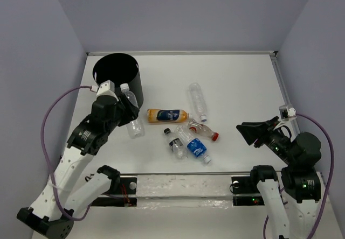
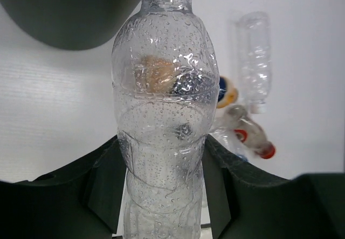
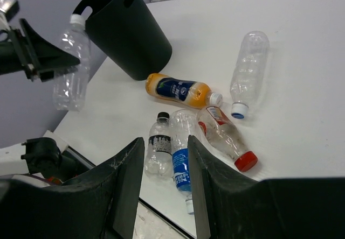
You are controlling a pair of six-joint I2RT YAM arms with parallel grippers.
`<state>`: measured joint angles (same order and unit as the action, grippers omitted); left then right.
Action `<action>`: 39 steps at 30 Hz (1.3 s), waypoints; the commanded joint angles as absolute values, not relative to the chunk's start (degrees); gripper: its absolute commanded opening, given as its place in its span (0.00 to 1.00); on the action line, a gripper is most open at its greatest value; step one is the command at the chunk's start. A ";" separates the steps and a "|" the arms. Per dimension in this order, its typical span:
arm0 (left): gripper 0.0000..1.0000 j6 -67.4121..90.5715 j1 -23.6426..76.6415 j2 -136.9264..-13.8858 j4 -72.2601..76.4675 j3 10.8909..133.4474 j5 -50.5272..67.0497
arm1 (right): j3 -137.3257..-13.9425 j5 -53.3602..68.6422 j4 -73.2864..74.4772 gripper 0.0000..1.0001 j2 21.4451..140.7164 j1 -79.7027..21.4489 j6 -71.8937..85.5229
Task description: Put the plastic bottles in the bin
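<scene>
My left gripper [image 1: 128,111] is shut on a clear white-capped plastic bottle [image 2: 164,88], held above the table just in front of the black bin [image 1: 116,77]. Its cap [image 1: 124,88] points toward the bin's wall. On the table lie an orange-liquid bottle [image 1: 167,115], a clear empty bottle [image 1: 197,100], a red-capped bottle [image 1: 204,130], a blue-label bottle [image 1: 194,145] and a small black-capped bottle [image 1: 173,142]. At the right, my right gripper [image 1: 245,133] hovers open and empty, facing the pile from above the table's right side.
The bin [image 3: 129,29] stands at the table's far left corner. Grey walls close in the left, back and right sides. A metal rail [image 1: 183,185] runs along the near edge between the arm bases.
</scene>
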<state>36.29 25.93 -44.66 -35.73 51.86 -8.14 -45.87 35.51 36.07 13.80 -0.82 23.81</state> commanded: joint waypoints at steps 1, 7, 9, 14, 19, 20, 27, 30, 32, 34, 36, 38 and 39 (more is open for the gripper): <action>0.42 35.95 26.19 -44.03 -34.56 63.33 -4.23 | -48.69 35.51 36.12 0.43 15.11 -1.23 23.82; 0.42 33.49 26.28 -48.59 -26.20 74.42 -2.81 | -48.52 34.54 35.68 0.43 15.29 -1.23 24.17; 0.42 32.79 26.28 -50.26 -23.04 76.46 -2.99 | -47.99 35.07 35.25 0.43 15.38 -1.23 24.17; 0.42 28.14 26.28 -55.54 -14.09 79.71 -10.52 | -45.97 35.59 32.52 0.43 16.34 -1.23 24.79; 0.42 23.47 25.75 -59.93 -6.95 80.50 -20.63 | -44.48 35.77 29.88 0.43 17.05 -1.23 24.87; 0.42 23.64 25.40 -60.64 -6.77 81.03 -22.05 | -44.12 35.95 29.62 0.43 17.31 -1.23 24.87; 0.42 22.85 19.52 -63.98 -2.82 82.88 -23.56 | -42.28 36.91 28.74 0.43 17.05 -1.23 24.52; 0.42 23.55 15.75 -64.07 -0.53 81.65 -22.50 | -42.54 36.83 28.57 0.43 16.79 -1.23 24.87; 0.42 23.29 13.90 -64.68 1.04 81.04 -22.94 | -42.28 37.26 27.95 0.43 16.61 -1.23 25.31; 0.42 22.33 11.96 -66.00 2.10 80.60 -23.46 | -41.66 37.79 26.29 0.43 16.44 -1.23 25.92; 0.42 19.87 11.69 -66.53 5.17 79.55 -25.22 | -40.70 38.05 25.58 0.43 16.70 -1.23 26.01; 0.42 19.07 11.16 -67.58 7.11 78.23 -25.49 | -40.26 39.02 24.87 0.43 17.22 -1.23 26.02; 0.42 18.55 10.99 -67.94 7.90 77.61 -25.40 | -39.91 39.28 24.70 0.43 17.31 -1.23 26.02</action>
<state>21.98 11.62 -66.63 -0.75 79.18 -23.05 -41.17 36.91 29.26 17.08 -0.82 25.30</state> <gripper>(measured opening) 0.611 0.430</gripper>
